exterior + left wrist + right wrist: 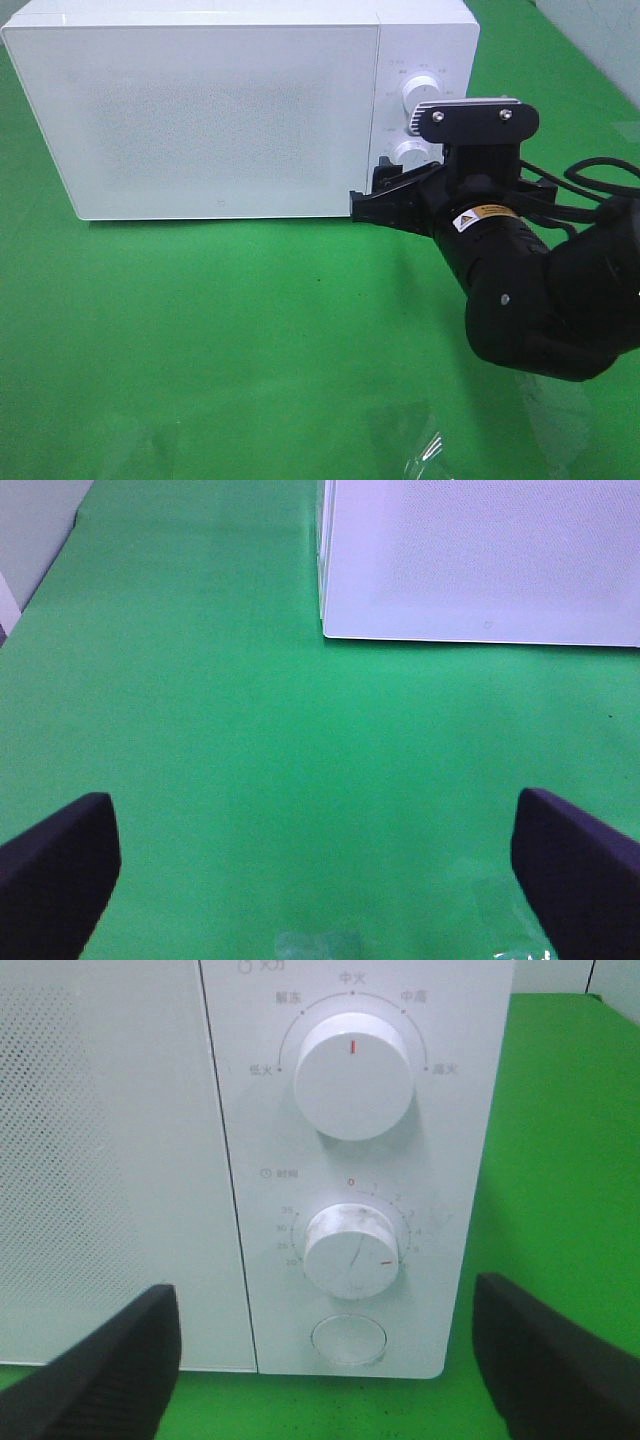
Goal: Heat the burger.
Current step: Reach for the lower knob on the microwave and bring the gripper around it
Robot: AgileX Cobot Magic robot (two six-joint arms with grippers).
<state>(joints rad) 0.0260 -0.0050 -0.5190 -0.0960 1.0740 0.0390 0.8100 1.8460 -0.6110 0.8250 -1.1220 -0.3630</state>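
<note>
- Green cloth [200,350] covers the table.
- White microwave [200,110], door shut, stands just ahead of the right gripper [330,1360], whose jaws are apart and face the timer knob [352,1250].
- Left gripper [320,870]: jaws wide apart over the cloth.
- Burger: cannot tell where it is.

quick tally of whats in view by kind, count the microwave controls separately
microwave: 1
knobs: 2, upper knob and lower knob
round button: 1
grippers: 2, left gripper and right gripper, both open
green cloth: 1
total: 7
</note>
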